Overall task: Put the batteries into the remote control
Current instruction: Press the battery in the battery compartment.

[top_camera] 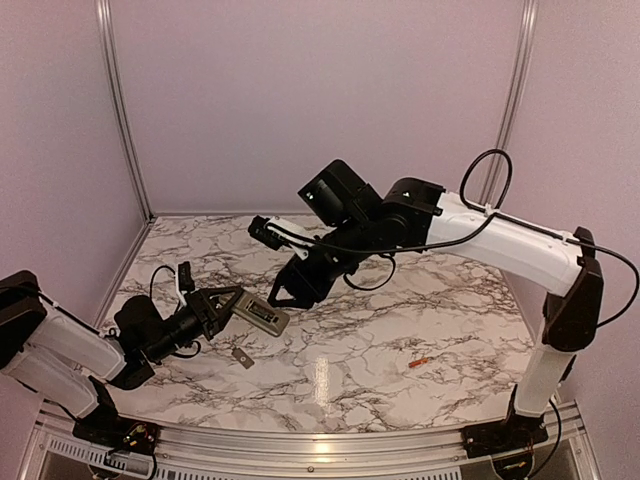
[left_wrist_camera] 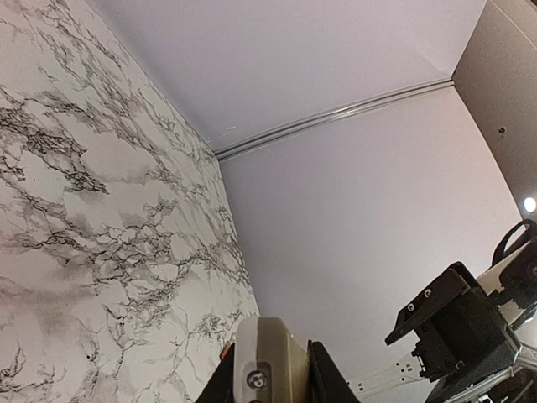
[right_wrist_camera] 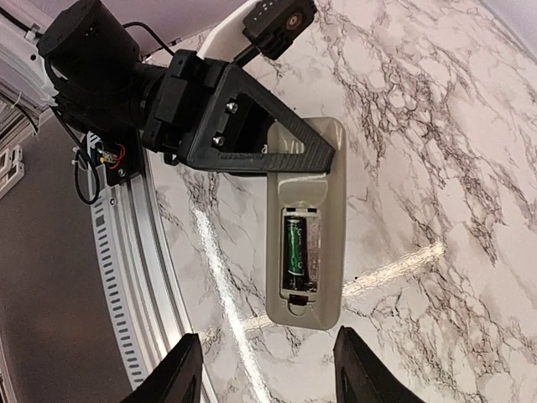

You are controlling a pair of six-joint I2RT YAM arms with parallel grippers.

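Note:
My left gripper is shut on the remote control and holds it back side up above the marble table. The remote shows in the right wrist view with its battery recess open and the dark green battery lying in the left slot. It also shows between the left fingers in the left wrist view. My right gripper is open and empty, hovering just above the remote's free end. The orange-red battery lies on the table at the right front.
A small flat grey cover piece lies on the marble table in front of the left gripper. Purple walls with metal rails enclose the back and sides. A metal rail runs along the table's near edge.

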